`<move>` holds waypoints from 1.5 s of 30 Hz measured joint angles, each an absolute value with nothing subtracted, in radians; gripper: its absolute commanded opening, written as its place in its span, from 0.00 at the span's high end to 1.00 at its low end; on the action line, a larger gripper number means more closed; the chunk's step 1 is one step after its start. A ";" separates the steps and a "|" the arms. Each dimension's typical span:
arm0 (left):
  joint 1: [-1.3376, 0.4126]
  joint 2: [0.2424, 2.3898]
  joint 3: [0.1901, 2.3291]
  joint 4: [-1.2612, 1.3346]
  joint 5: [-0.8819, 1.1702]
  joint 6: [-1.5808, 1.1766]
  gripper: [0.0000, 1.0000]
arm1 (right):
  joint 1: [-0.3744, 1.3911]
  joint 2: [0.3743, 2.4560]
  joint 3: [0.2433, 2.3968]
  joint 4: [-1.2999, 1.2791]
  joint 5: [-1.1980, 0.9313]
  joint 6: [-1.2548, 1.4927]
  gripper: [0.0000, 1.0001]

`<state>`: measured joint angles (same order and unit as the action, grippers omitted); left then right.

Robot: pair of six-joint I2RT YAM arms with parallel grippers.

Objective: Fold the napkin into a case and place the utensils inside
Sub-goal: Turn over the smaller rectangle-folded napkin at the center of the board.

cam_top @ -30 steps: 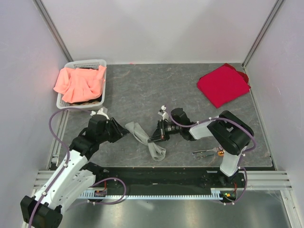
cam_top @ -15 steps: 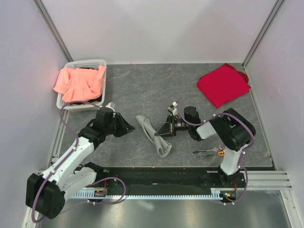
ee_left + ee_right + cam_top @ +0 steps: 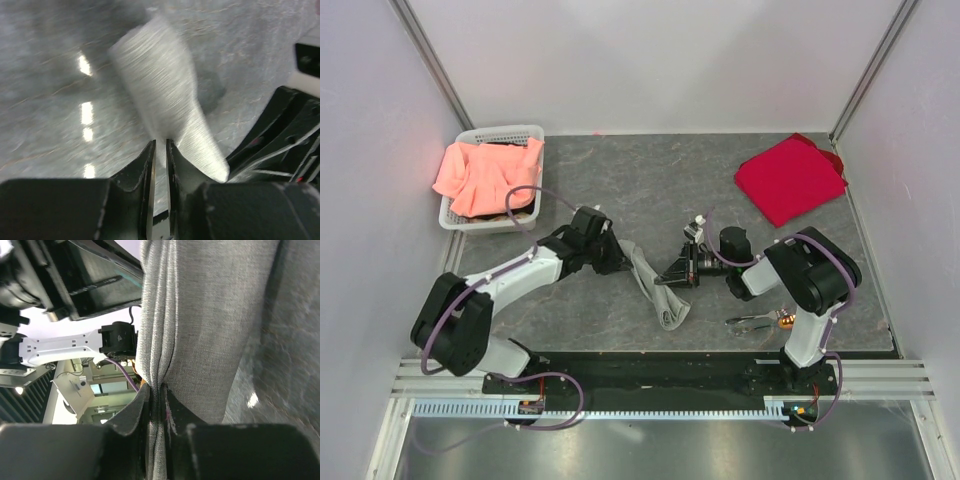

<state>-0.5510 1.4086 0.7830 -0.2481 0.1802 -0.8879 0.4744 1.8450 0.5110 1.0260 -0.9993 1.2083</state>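
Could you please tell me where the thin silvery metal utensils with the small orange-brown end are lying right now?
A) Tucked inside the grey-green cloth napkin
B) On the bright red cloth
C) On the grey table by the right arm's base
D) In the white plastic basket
C: the thin silvery metal utensils lie bare on the grey table beside the right arm's base, apart from the grey-green cloth napkin.

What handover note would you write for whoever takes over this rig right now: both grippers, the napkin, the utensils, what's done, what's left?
Left gripper: nearly shut but empty, by the napkin's far end.
Right gripper: shut on a bunched fold toward its near end.
Napkin: a rumpled strip between them, mid-table; no case yet.
Utensils: on the table by the right arm's base.
Done: only the right grip taken. Left: fold the case, put the utensils inside.
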 measured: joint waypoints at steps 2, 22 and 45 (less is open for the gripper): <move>-0.576 1.448 0.819 -0.234 0.174 -0.888 0.81 | 0.466 1.845 0.493 1.039 -1.003 1.209 0.80; -0.743 1.843 1.168 -0.185 0.182 -0.888 0.82 | 0.236 1.589 0.444 0.417 -0.930 0.801 0.42; -0.847 1.841 1.313 -0.248 0.208 -0.829 0.83 | 0.420 1.157 0.618 -0.443 -0.233 0.505 0.54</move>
<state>-0.8467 1.8408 1.3128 -0.2478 0.2081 -0.8291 0.4202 1.1568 0.6182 -0.4427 -0.2333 0.5049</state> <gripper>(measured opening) 0.184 0.546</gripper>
